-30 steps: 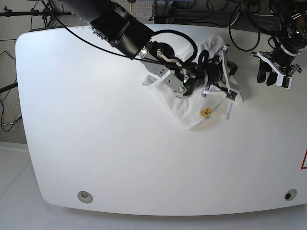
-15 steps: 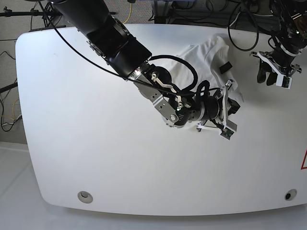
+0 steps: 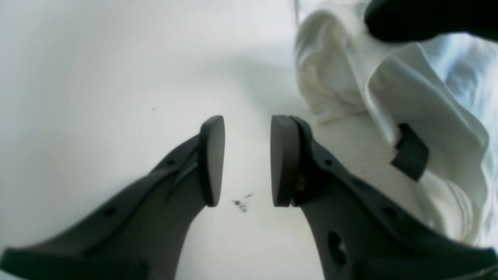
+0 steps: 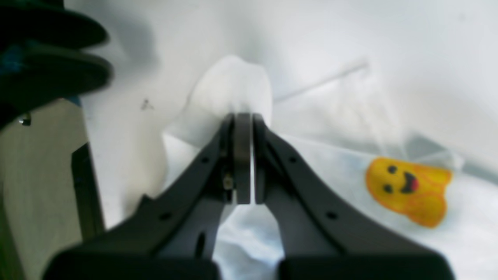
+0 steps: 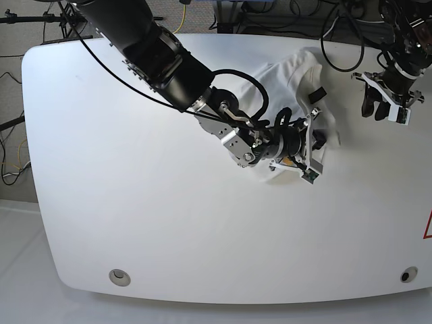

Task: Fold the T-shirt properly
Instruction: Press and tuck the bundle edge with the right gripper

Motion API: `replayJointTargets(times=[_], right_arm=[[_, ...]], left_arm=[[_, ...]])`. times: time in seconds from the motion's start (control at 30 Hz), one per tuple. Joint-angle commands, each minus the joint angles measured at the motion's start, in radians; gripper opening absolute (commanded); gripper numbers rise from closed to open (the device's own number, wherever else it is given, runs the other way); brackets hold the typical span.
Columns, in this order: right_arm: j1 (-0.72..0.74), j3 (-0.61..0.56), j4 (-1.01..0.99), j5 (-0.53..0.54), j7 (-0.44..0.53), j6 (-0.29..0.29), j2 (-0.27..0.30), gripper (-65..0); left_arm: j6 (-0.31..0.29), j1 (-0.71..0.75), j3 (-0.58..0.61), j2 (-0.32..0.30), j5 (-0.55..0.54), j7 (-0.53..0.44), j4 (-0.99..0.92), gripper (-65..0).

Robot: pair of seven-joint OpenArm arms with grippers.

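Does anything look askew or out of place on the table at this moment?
Yes: the white printed cotton T-shirt lies bunched in a crumpled heap near the far edge of the white table, not spread flat. The right gripper is closed and empty above it; the left gripper stands open, off to the side.

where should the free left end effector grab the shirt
Probably the raised fold by the collar, near the black neck tag. In the left wrist view the shirt stands up in a ridge there, to the right of the open left end effector, so pads can close across it. Come from the bare table side. The right end effector is closed and empty above the shirt.
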Motion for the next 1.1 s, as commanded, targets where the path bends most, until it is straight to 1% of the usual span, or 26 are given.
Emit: replayJointTargets(times=[0.0, 0.2, 0.57, 0.7, 0.9, 1.07], right_arm=[[0.033, 0.008, 0.015, 0.02, 0.034, 0.008, -0.016, -64.0], [0.023, 0.004, 0.013, 0.02, 0.034, 0.008, -0.016, -64.0], [-0.029, -0.12, 0.02, 0.022, 0.035, 0.005, -0.016, -64.0], [-0.049, -0.128, 0.024, 0.022, 0.035, 0.005, -0.016, -64.0], [-0.083, -0.129, 0.093, 0.022, 0.026, 0.002, -0.016, -64.0], [-0.107, -0.131, 0.122, 0.022, -0.009, 0.0, -0.016, -64.0]], left_arm=[[-0.001, -0.001, -0.004, -0.012, -0.017, -0.022, 0.014, -46.6], [-0.001, -0.001, -0.004, -0.012, -0.017, -0.022, 0.014, -46.6], [-0.001, -0.001, -0.006, -0.012, -0.017, -0.022, 0.014, -46.6], [-0.001, -0.001, -0.006, -0.012, -0.017, -0.022, 0.014, -46.6], [-0.001, -0.001, -0.004, -0.012, -0.015, -0.022, 0.014, -46.6], [-0.001, -0.001, -0.003, -0.011, -0.015, -0.022, 0.013, -46.7]])
